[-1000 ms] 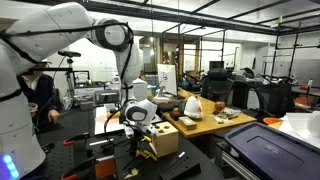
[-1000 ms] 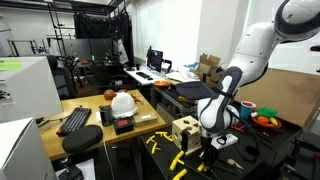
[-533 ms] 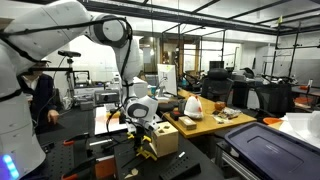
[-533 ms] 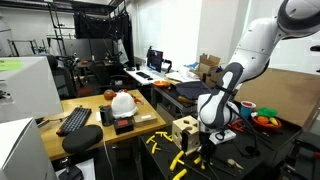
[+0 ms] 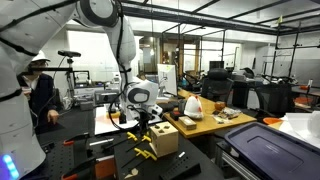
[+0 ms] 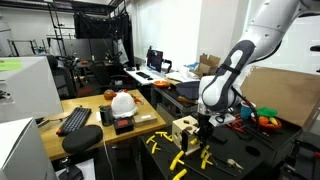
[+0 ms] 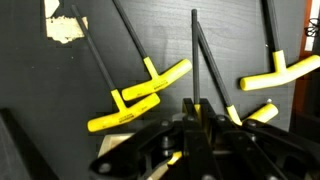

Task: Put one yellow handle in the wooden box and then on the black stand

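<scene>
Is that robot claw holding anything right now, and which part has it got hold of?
Yes: the gripper is shut on a yellow-handled tool, gripped at its handle end; its black shaft sticks out beyond the claw.

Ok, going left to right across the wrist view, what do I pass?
From the left: pale torn scrap at top → two overlapping yellow handles → central dark shaft → short yellow handle end → yellow handle at the right edge.
</scene>
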Controlling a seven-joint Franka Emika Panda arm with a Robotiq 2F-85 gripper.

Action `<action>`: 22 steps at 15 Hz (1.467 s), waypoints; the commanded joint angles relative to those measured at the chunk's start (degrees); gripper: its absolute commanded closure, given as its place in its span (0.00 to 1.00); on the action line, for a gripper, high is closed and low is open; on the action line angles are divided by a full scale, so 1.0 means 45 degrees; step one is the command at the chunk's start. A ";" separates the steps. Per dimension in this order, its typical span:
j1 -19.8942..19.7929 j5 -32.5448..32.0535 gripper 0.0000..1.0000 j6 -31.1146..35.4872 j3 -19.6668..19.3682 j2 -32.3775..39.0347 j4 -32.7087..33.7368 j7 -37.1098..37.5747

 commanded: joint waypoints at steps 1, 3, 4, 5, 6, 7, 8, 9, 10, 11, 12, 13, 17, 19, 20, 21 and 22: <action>0.0004 0.0277 0.98 0.0177 0.0066 -0.1731 -0.1076 0.0021; -0.0033 0.0429 0.98 0.0253 0.0162 -0.2135 -0.1052 0.0050; -0.0112 0.0549 0.98 0.0244 0.0271 -0.2291 -0.0992 -0.0017; -0.0138 0.0778 0.98 0.0514 0.0307 -0.2344 -0.0853 0.0090; -0.0199 0.1055 0.98 0.0869 0.0383 -0.2325 -0.0699 0.0099; -0.0181 0.1277 0.98 0.1273 0.0403 -0.2259 -0.0549 0.0158; -0.0148 0.1428 0.98 0.1633 0.0413 -0.2226 -0.0462 0.0215; 0.0011 0.1442 0.98 0.1973 0.0253 -0.2209 -0.0399 0.0393; 0.0057 0.1452 0.98 0.2277 0.0192 -0.2213 -0.0378 0.0479; -0.0014 0.1519 0.98 0.2662 0.0213 -0.2245 -0.0391 0.0587; 0.0070 0.1525 0.98 0.3001 0.0098 -0.2245 -0.0397 0.0869; 0.0105 0.1526 0.98 0.3325 0.0010 -0.2232 -0.0388 0.1093; 0.0438 0.1385 0.98 0.4337 -0.0504 -0.2212 -0.0342 0.1910; 0.0705 0.1339 0.98 0.4972 -0.0838 -0.2070 -0.0307 0.2182; 0.0852 0.1319 0.98 0.5260 -0.1011 -0.1990 -0.0298 0.2296; 0.0955 0.1295 0.98 0.5497 -0.1135 -0.1897 -0.0294 0.2315; 0.1044 0.1313 0.98 0.5632 -0.1238 -0.1861 -0.0303 0.2409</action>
